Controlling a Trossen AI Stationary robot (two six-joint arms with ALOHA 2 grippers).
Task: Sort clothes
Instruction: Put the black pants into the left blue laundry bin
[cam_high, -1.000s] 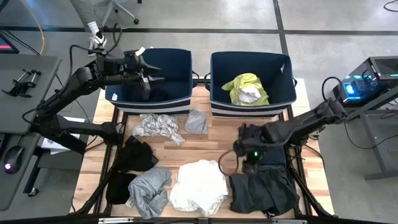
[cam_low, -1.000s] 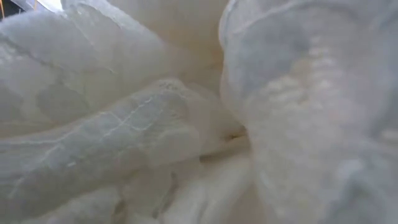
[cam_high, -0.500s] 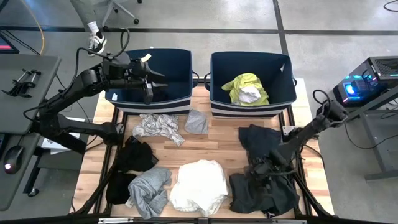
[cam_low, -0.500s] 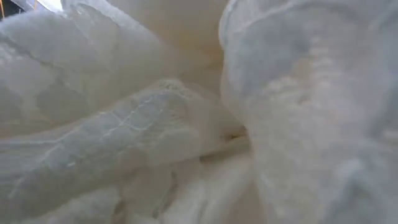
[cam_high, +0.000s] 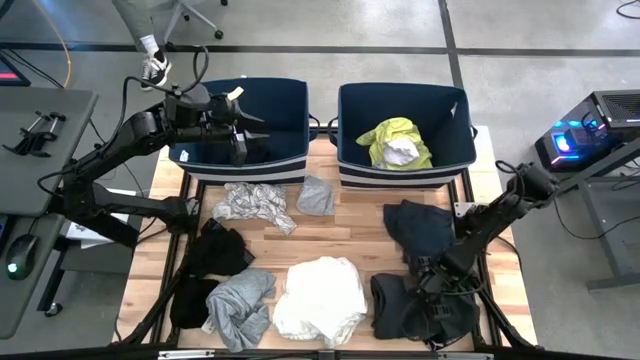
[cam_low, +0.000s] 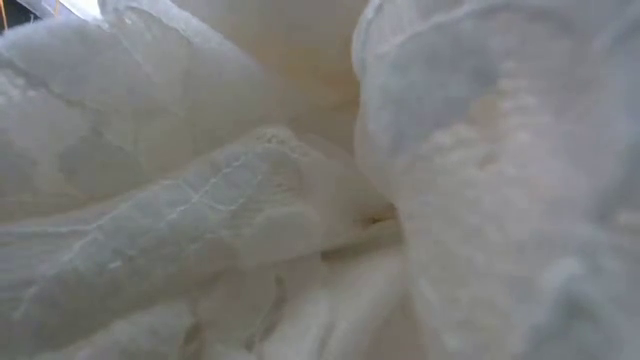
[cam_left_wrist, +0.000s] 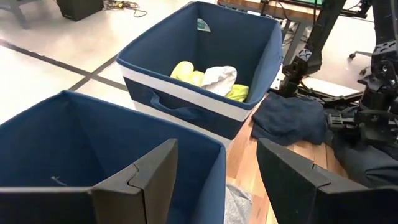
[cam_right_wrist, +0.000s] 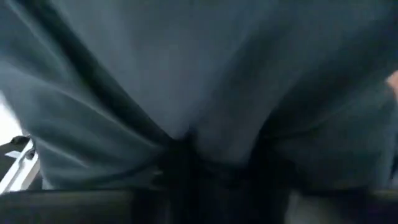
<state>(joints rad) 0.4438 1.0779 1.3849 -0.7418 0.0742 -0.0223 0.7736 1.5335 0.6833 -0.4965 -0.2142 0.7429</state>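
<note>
At table's front-right my right gripper (cam_high: 428, 283) presses straight down into dark garment (cam_high: 420, 312); jaws state unclear, left gripper (cam_left_wrist: 214, 180) jaws apart over bin (cam_high: 290, 100).

2 bins at far edge of tabletop (cam_high: 340, 225): left bin (cam_high: 245, 125), right bin (cam_high: 400, 130) w/ a garment (cam_high: 395, 142) in it. Left gripper (cam_high: 240, 125) over left bin. Patterned piece (cam_high: 255, 203) & small piece (cam_high: 315, 195) just near of left bin. Near row, left to right: 3 piles (cam_high: 215, 255), white pile (cam_high: 320, 300), heap (cam_high: 420, 310) w/ right gripper (cam_high: 425, 285) on it.
</note>
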